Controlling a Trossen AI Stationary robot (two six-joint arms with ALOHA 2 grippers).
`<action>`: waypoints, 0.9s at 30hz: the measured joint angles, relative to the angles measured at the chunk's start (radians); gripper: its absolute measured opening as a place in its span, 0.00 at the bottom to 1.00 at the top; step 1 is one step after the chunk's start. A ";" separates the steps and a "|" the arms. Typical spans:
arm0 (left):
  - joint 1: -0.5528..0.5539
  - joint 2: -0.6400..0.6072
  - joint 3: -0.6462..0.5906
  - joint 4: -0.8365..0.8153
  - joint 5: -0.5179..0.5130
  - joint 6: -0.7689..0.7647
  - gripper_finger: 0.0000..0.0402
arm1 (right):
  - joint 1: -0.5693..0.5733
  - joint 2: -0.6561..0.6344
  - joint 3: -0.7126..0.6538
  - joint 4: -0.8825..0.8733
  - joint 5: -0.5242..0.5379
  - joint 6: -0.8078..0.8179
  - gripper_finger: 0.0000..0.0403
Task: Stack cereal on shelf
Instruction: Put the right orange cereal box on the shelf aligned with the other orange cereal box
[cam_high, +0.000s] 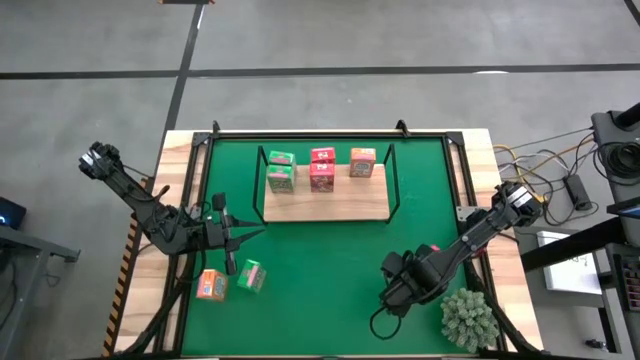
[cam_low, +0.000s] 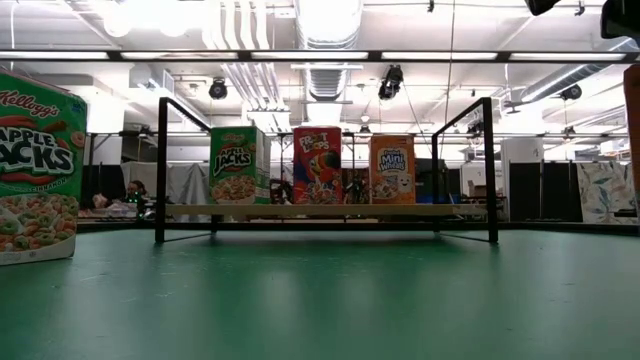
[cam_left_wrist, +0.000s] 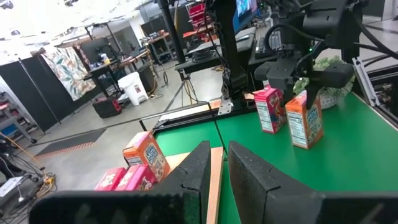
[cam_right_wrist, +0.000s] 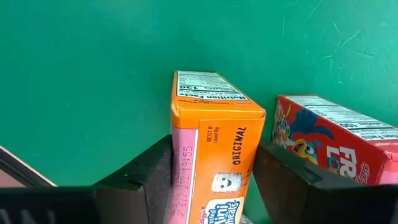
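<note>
Right wrist view: we see the right gripper (cam_right_wrist: 208, 180) with its dark fingers (cam_right_wrist: 143, 174) pressed against both sides of an upright orange toy cereal box (cam_right_wrist: 211, 149) with printed panels, standing on the large green mat (cam_right_wrist: 93, 74); a red box (cam_right_wrist: 336, 140) stands just beside it. From above, we place this gripper (cam_high: 400, 285) at the mat's front right, near a spiky grey-green plant (cam_high: 468, 318).

On the flat light-wood shelf (cam_high: 330, 205) with its thin black wire frame, we count five boxes at the back: two green (cam_high: 281, 172), two pink-red (cam_high: 322, 168), one orange (cam_high: 362, 162). The level view shows only three fronts, hiding those behind.

Near the left gripper (cam_high: 250, 235), whose fingers (cam_left_wrist: 255, 180) stand slightly apart holding nothing, an orange box (cam_high: 210, 285) and a green box (cam_high: 251, 276) rest on the mat.
</note>
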 joint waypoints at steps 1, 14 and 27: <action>0.000 0.000 0.000 0.000 0.000 0.000 0.10 | 0.000 -0.002 0.000 0.000 0.000 -0.004 0.46; 0.000 -0.001 0.000 0.013 0.000 0.006 0.10 | -0.011 -0.026 0.069 0.068 0.049 -0.096 0.45; 0.000 0.000 0.000 0.016 0.000 -0.082 0.10 | -0.237 -0.026 0.232 0.194 0.111 -0.579 0.45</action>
